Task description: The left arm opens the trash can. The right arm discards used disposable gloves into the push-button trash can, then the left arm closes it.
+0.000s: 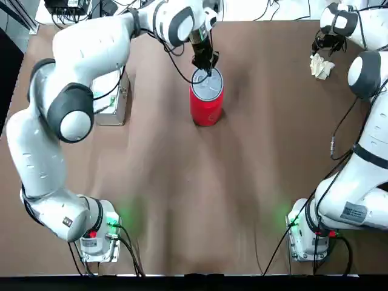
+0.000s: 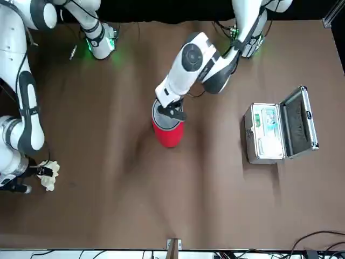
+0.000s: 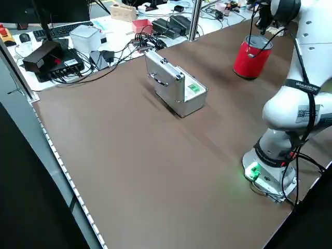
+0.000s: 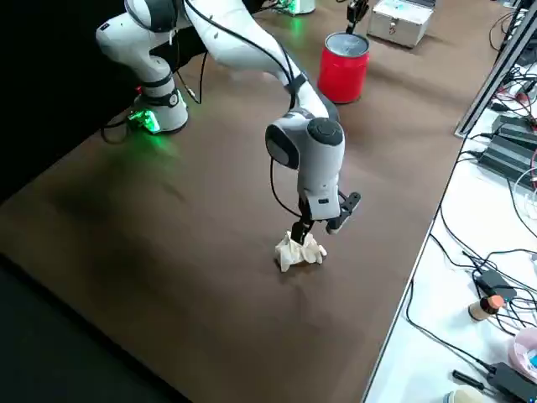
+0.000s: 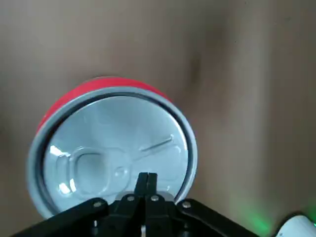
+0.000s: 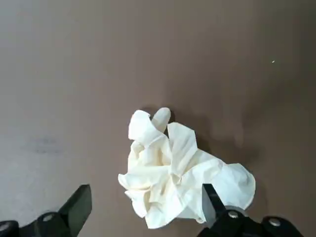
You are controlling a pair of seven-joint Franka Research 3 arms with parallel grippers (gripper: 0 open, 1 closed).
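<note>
Overhead, the red can [image 1: 207, 108] stands upright, left jaws [image 5: 146, 178] closed, empty; right jaws [image 6: 148, 200] wide open, empty.

On the left arm [image 3: 290, 106], one dark band [image 3: 302, 87] carried white lettering, but it was too small for reading with certainty.

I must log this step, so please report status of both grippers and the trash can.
Left gripper shut, over the trash can's closed lid. Right gripper open at the gloves. Nothing seen blocking either.
</note>
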